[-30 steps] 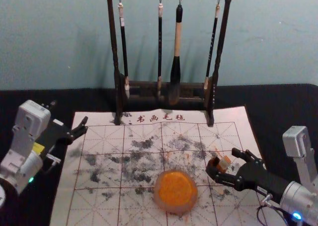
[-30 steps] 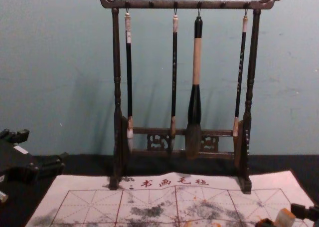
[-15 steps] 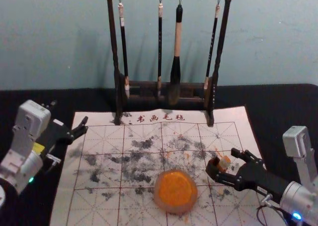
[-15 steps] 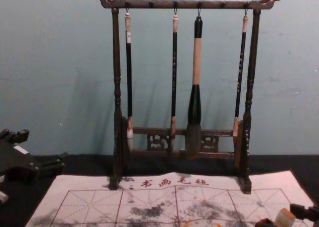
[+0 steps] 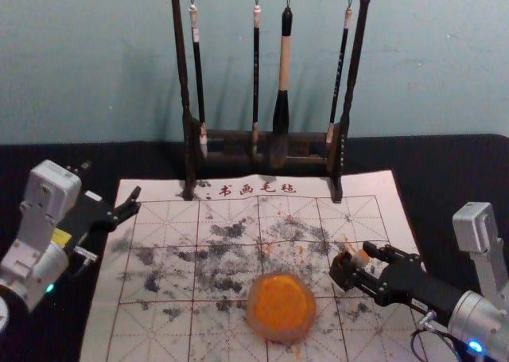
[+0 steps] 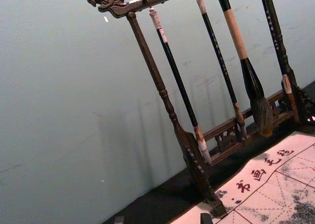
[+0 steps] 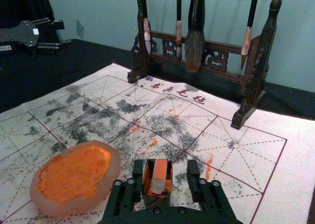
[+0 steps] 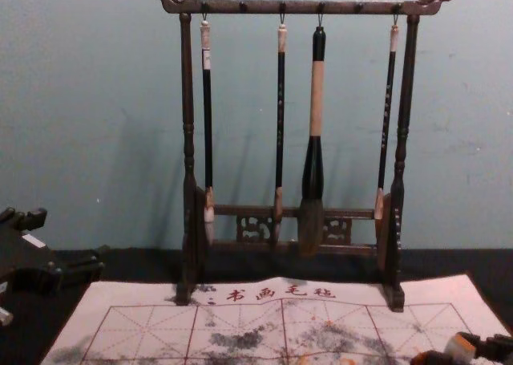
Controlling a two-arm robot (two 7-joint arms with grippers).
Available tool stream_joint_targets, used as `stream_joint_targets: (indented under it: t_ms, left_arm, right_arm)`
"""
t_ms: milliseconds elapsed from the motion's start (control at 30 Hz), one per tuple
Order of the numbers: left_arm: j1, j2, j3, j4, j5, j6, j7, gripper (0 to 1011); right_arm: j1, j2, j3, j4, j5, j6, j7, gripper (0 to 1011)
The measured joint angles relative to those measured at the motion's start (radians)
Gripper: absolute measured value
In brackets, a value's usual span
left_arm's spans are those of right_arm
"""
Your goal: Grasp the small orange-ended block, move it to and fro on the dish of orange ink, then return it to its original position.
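Right gripper's fingers (image 5: 383,253) closer, block (image 7: 159,171) between

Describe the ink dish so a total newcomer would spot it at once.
Start at the brush rack, then come down the gridded mat towards you. There sits the dish, round and pale-rimmed, holding orange ink. The block by the right claw also shows orange, but is small and boxy.

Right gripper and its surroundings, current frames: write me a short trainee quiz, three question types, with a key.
1. True or false: the right gripper is open, with the orange-ended block between its fingers.
2. How many brushes hang on the rack? A) three B) four C) six
3. Fill in: the round dish of ink rests on the ____.

Key: 1 false; 2 B; 3 mat
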Motion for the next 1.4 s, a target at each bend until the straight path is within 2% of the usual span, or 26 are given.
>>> stream_joint_targets:
  t_ms: [467,1400]
  left_arm:
    - [0.0,0.0,0.0,0.0,0.0,0.0,0.0,1001]
    - [0.0,0.0,0.0,0.0,0.0,0.0,0.0,1001]
  right_arm:
    - [0.0,0.0,0.0,0.0,0.0,-0.001,0.0,108]
    - [-0.005,0.0,0.006,-0.013,-0.001,0.004,0.002,99]
